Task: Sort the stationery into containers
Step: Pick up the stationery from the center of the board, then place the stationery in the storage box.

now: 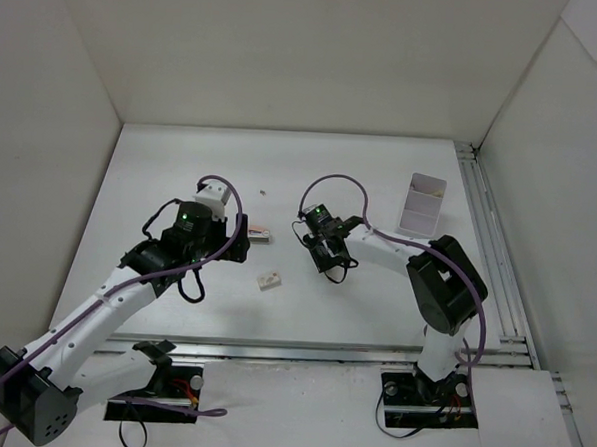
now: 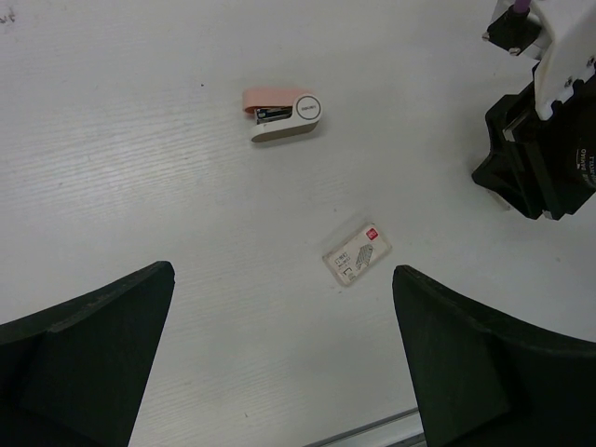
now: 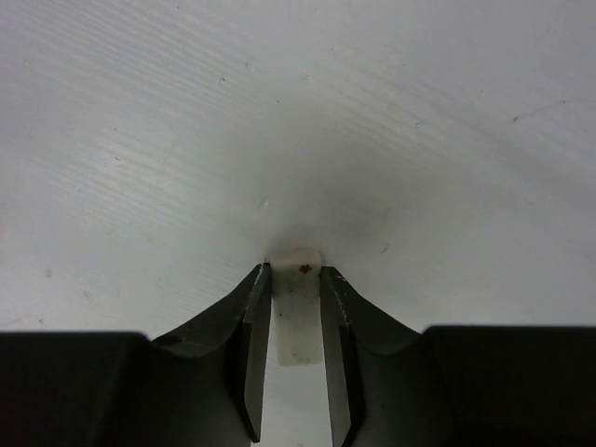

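In the right wrist view, my right gripper (image 3: 296, 272) is shut on a small beige eraser block (image 3: 297, 321), gripped by its long sides just above the table. From above, that gripper (image 1: 332, 265) points down at mid-table and hides the block. My left gripper (image 2: 284, 368) hangs open over bare table, with nothing between its fingers (image 2: 93, 354). Ahead of it lie a white eraser with a red label (image 2: 357, 253) and a small pink-and-white stapler (image 2: 282, 115). The white container (image 1: 421, 205) with inner dividers stands at the back right.
In the top view the stapler (image 1: 260, 234) and the labelled eraser (image 1: 269, 279) lie between the two arms. A tiny speck (image 1: 262, 193) sits farther back. White walls enclose the table, and a metal rail (image 1: 492, 254) runs along its right side.
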Controlling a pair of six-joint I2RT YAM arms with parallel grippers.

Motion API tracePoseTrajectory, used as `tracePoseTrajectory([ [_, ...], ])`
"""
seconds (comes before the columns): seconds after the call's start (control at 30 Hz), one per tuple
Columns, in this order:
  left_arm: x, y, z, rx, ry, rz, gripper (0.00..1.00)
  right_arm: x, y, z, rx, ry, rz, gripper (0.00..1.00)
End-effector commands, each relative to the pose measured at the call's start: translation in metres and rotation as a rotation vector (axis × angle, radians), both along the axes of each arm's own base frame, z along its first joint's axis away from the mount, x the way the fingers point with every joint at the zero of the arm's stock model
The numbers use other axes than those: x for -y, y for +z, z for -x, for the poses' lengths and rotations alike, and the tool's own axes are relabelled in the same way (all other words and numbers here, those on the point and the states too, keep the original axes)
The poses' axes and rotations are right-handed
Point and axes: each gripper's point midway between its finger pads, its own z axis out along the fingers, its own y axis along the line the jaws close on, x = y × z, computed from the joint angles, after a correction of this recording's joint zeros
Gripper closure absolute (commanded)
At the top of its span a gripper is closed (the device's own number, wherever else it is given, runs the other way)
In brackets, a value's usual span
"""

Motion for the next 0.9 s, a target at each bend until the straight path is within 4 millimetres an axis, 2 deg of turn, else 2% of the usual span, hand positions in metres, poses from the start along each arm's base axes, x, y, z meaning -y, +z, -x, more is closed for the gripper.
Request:
tracePoseTrajectory([
  [0.0, -0.003, 0.013, -0.006, 0.047, 0.021, 0.019, 0.0, 0.009, 0.02, -0.013, 0.088, -0.056, 0.014, 0.79],
  [0.07, -0.003, 0.014, -0.006, 0.05, 0.019, 0.018, 0.0, 0.01, 0.026, -0.015, 0.103, -0.06, 0.005, 0.84],
  [0.2, -0.002, 0.016, -0.007, 0.054, 0.019, 0.02, 0.0, 0.016, 0.042, -0.022, 0.16, -0.09, 0.007, 0.88],
  [0.23, -0.003, 0.017, -0.006, 0.056, 0.019, 0.019, 0.0, 0.017, 0.046, -0.025, 0.176, -0.1, 0.007, 0.93],
  [0.3, -0.003, 0.017, -0.007, 0.057, 0.022, 0.018, 0.0, 0.03, 0.064, -0.04, 0.255, -0.182, 0.013, 1.0],
  [0.33, -0.003, 0.018, -0.007, 0.061, 0.022, 0.02, 0.0, 0.036, 0.071, -0.046, 0.291, -0.224, 0.01, 1.0],
  [0.37, -0.003, 0.018, -0.007, 0.061, 0.022, 0.02, 0.0, 0.042, 0.088, -0.056, 0.358, -0.294, -0.035, 1.0],
  [0.4, -0.003, 0.018, -0.007, 0.062, 0.023, 0.019, 0.0, 0.062, 0.1, -0.068, 0.428, -0.377, -0.027, 1.0],
  [0.43, -0.004, 0.02, -0.007, 0.067, 0.027, 0.022, 0.0, 0.071, 0.11, -0.074, 0.475, -0.422, -0.044, 1.0],
  [0.47, -0.005, 0.019, -0.007, 0.065, 0.03, 0.018, 0.0, 0.091, 0.135, -0.085, 0.584, -0.536, -0.085, 1.0],
  [0.5, -0.005, 0.02, -0.007, 0.065, 0.031, 0.016, 0.0, 0.102, 0.148, -0.089, 0.649, -0.596, -0.106, 1.0],
  [0.57, -0.007, 0.022, -0.007, 0.071, 0.036, 0.015, 0.0, 0.129, 0.18, -0.092, 0.799, -0.742, -0.17, 1.0],
  [0.6, -0.007, 0.023, -0.007, 0.076, 0.04, 0.015, 0.0, 0.149, 0.195, -0.091, 0.884, -0.829, -0.148, 1.0],
  [0.67, -0.007, 0.026, -0.007, 0.087, 0.039, 0.02, 0.0, 0.174, 0.219, -0.089, 1.023, -0.946, -0.179, 0.99],
  [0.7, -0.008, 0.026, -0.007, 0.09, 0.04, 0.021, 0.0, 0.193, 0.23, -0.085, 1.09, -1.033, -0.156, 0.98],
  [0.77, -0.008, 0.027, -0.008, 0.092, 0.044, 0.022, 0.0, 0.214, 0.244, -0.084, 1.174, -1.133, -0.174, 0.98],
  [0.87, -0.009, 0.027, -0.008, 0.09, 0.053, 0.02, 0.0, 0.232, 0.245, -0.094, 1.216, -1.201, -0.169, 0.98],
])
